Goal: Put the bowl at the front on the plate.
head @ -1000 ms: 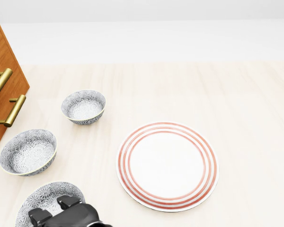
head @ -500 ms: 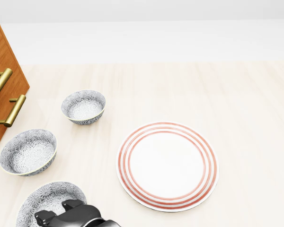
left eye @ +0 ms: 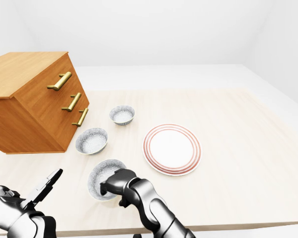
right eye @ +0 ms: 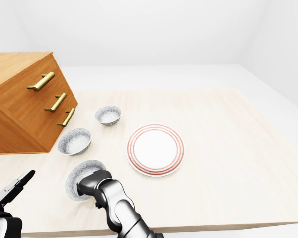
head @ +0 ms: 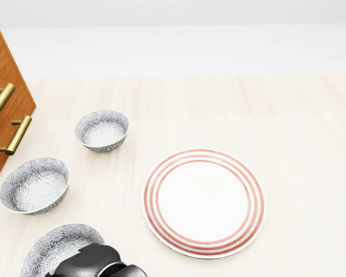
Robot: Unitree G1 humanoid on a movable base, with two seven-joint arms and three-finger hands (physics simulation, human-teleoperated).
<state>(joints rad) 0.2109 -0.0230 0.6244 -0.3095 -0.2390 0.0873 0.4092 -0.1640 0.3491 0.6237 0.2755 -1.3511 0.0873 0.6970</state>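
right hand (left eye: 118,184) sits on the rim of a grey floral ceramic bowl (left eye: 99,173), finger grip unclear; red-ringed white round plate (left eye: 172,149) right of its fingers; left hand (left eye: 20,203) spread.

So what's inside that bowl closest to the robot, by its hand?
The visible part of the nearest bowl holds nothing, just its grey patterned lining. The right hand covers the bowl's right side in the left-eye view, so what lies under it cannot be seen.
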